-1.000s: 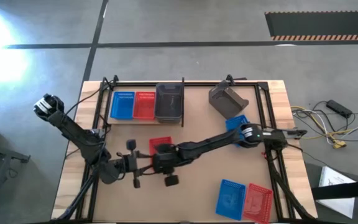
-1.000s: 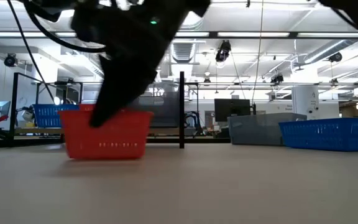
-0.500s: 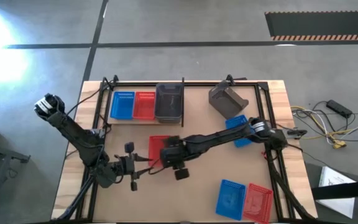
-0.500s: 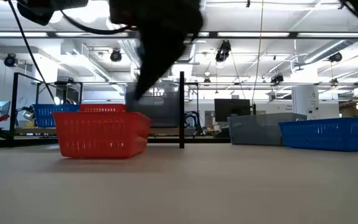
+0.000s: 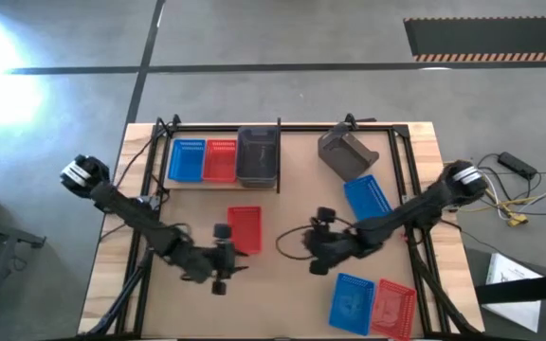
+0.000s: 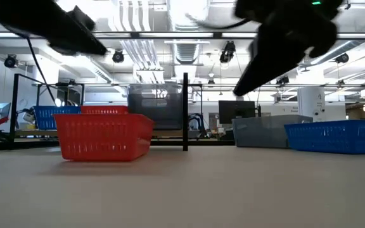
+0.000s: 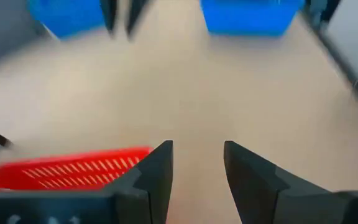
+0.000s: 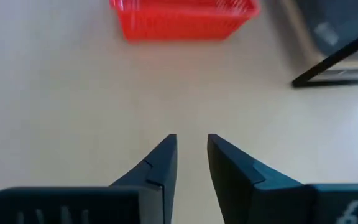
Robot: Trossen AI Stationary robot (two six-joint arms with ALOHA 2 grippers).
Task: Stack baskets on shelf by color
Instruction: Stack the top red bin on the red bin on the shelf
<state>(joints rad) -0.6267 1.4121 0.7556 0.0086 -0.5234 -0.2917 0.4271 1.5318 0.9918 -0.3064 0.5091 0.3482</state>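
Brown tabletop, red basket set down and released near its middle.

That red basket stands upright and alone, its long axis running from the front edge toward the shelf, where a blue basket, a second red basket and a dark grey basket sit side by side. Half a second ago the right gripper was over the loose basket; it has since pulled away to the right, fingers narrowly parted and empty. The left gripper has moved in just beside the basket's front left corner, fingers parted, holding nothing. Other baskets lie well apart at right.
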